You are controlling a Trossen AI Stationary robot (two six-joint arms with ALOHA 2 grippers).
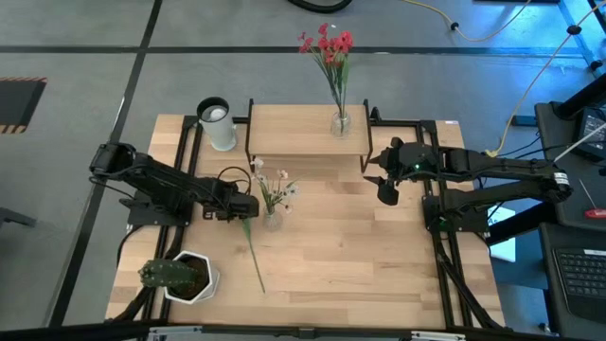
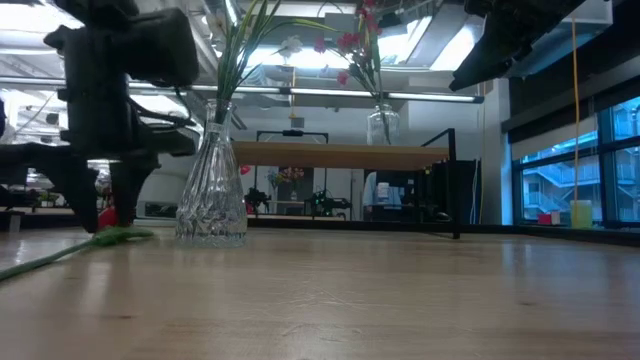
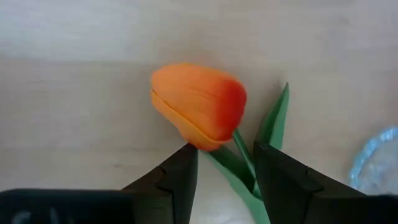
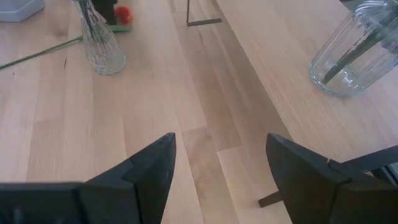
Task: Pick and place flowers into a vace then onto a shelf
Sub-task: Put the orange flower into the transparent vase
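An orange tulip [image 3: 199, 106] lies on the table, its head by my left gripper and its long green stem [image 1: 254, 254] running toward the near edge. My left gripper [image 1: 242, 207] is low over the table, fingers open on either side of the stem [image 3: 239, 163] just below the head. Beside it stands a glass vase [image 1: 273, 220] with a white-flowered sprig. A second glass vase [image 1: 341, 123] with red blossoms stands on the shelf [image 1: 303, 133]. My right gripper [image 1: 385, 187] is open and empty, above the table beside the shelf's right end. My left gripper comes from above, fingers pointing down and lying across the tulip's stem just below the head. One finger [image 3: 280, 174] lies against the green leaf [image 3: 273, 124]. Bare table shows between the other finger [image 3: 180, 174] and the stem. The tulip lies flat on the table.
A white cup [image 1: 217, 123] stands at the shelf's far left corner. A green spiky plant in a white pot [image 1: 182, 276] sits at the near left corner. The shelf's black legs [image 1: 369, 142] stand close to my right gripper. Bare wood lies in the table's middle and near right.
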